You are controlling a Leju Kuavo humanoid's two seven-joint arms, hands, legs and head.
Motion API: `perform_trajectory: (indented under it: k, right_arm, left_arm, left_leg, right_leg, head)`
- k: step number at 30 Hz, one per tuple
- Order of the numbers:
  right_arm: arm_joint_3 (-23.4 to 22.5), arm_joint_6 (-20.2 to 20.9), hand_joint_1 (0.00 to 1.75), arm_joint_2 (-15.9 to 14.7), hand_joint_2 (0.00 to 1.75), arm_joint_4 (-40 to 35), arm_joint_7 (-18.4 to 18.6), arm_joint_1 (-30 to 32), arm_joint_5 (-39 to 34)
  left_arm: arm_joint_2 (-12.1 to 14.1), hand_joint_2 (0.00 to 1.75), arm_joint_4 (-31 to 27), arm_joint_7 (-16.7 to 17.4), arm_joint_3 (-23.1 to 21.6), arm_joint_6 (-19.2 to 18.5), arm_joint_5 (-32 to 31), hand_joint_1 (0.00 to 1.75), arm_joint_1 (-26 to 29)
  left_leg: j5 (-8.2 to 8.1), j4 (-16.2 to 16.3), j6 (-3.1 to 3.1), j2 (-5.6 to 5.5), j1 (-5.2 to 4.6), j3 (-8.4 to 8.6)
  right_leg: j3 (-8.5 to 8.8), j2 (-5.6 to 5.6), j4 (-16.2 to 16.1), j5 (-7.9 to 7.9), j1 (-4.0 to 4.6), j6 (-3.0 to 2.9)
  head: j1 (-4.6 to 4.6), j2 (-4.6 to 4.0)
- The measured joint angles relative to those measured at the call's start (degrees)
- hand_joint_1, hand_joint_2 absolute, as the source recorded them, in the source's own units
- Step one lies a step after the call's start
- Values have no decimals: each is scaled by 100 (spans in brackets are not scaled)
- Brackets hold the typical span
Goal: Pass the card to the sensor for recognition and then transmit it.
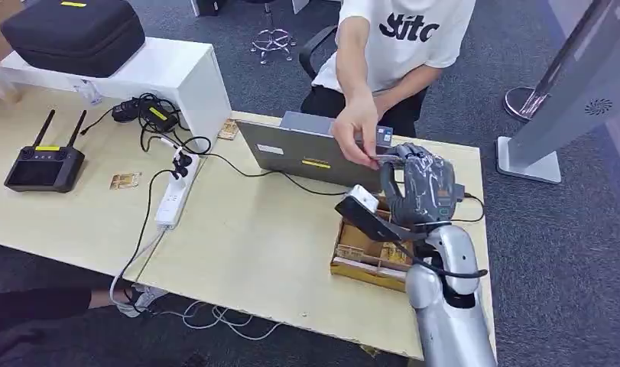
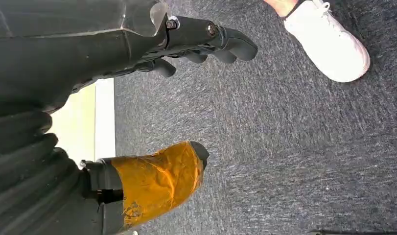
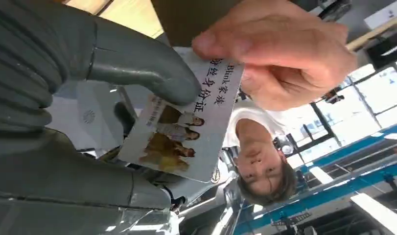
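Glossy printed card (image 3: pixel 186 129) sat between the right hand (image 1: pixel 420 183) and a person's hand (image 1: pixel 358 130), right of centre in the head view, above the cardboard tray (image 1: pixel 368 256).

In the right wrist view the grey thumb (image 3: pixel 152 73) pressed on the card's face while the person's fingers (image 3: pixel 274 49) pinched its far end, so both held it. Judged as the handover: the right hand should keep a steady pinch, hold its wrist level, and let go only once the person's grip is firm, without twisting the card. The left hand (image 2: pixel 186 54) hung over grey carpet (image 2: pixel 294 147), fingers loosely curled and spread from the taped thumb, holding nothing.
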Motion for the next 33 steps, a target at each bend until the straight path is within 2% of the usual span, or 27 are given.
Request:
perform_trajectory:
  k: [3, 8, 12, 18, 24, 29, 33]
  right_arm:
    - [94, 39, 175, 9, 175, -401, -257, 285, -309]
    - [284, 4, 175, -37, 175, -1227, -376, 930, -581]
    - [185, -206, 175, -193, 175, -1679, -454, 1535, -900]
    - [-691, -267, 175, -291, 175, -1689, -872, 2240, -1250]
    - [-1728, -280, 175, -308, 175, -1111, -1053, 2512, -1359]
    - [-2188, -286, 175, -310, 175, -644, -1110, 2514, -1348]
    - [-2354, -299, 175, -311, 175, -452, -1114, 2502, -1333]
  left_arm:
    - [-2, 175, 0, 0, 0, 22, 11, 0, 7]
    - [-7, 175, 0, 0, 7, 50, 46, 0, 21]
    - [-15, 175, 0, 0, 35, 94, 96, 0, 42]
    - [-42, 175, 0, 0, 155, 151, 184, 0, 84]
    - [-59, 175, 0, -2, 247, 170, 201, 0, 92]
    - [-70, 175, 0, -2, 275, 173, 201, 0, 93]
    - [-81, 175, 0, -2, 293, 175, 199, 0, 92]
  left_leg:
    - [-2, 0, -1, -2, 0, -1]
    - [-7, 0, -4, -3, 0, -1]
    - [-12, 0, -1, -1, 0, -3]
    - [-15, 0, 3, -1, -1, -3]
    - [-14, 0, 3, -3, -1, -4]
    - [-14, 0, 3, -3, 0, -2]
    - [-14, -1, 3, -3, 0, -2]
  right_leg:
    - [-1, 0, 0, -1, 0, 0]
    - [-5, -1, -2, -8, 0, -2]
    - [-5, -3, -4, -9, 0, -1]
    - [-3, -6, -6, -9, -1, -1]
    - [-2, -8, -6, -9, -1, -1]
    - [-2, -8, -5, -9, 0, -2]
    - [-2, -8, -5, -9, 0, -2]
  head:
    - [0, 0]
    - [-2, 0]
    - [-2, 0]
    - [-2, 0]
    - [0, 0]
    - [-2, 0]
    - [-2, 0]
